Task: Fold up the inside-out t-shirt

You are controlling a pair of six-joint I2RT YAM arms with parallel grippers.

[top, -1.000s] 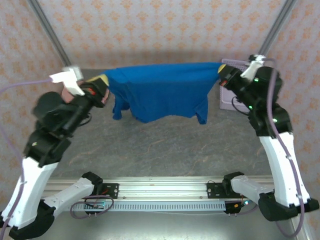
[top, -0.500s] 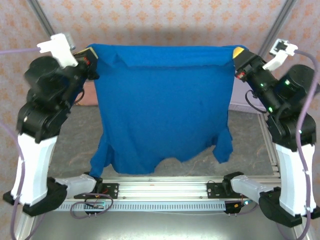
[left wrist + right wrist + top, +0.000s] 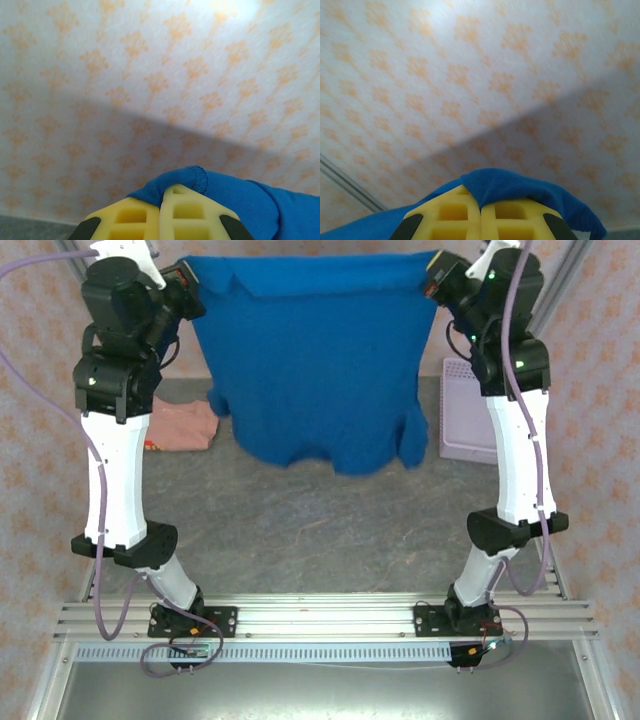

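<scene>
The royal-blue inside-out t-shirt (image 3: 315,360) hangs spread in the air at the top of the overhead view, clear of the table. My left gripper (image 3: 188,278) holds its top left corner and my right gripper (image 3: 434,280) its top right corner. Its sleeves dangle at both sides and its lower edge hangs above the grey tabletop (image 3: 320,530). In the left wrist view the yellow fingers (image 3: 135,217) are pressed together on a hemmed fold of the shirt (image 3: 200,182). The right wrist view shows yellow fingers (image 3: 512,215) clamped on blue cloth (image 3: 520,187) too.
A salmon-pink shirt (image 3: 180,425) lies folded on the table at the left, behind the left arm. A lilac basket (image 3: 462,410) stands at the right by the right arm. Patterned wallpaper backs the table.
Both arms have risen and stretched upright, lifting the blue shirt a little higher in the air. The shirt stays spread between the grippers.
</scene>
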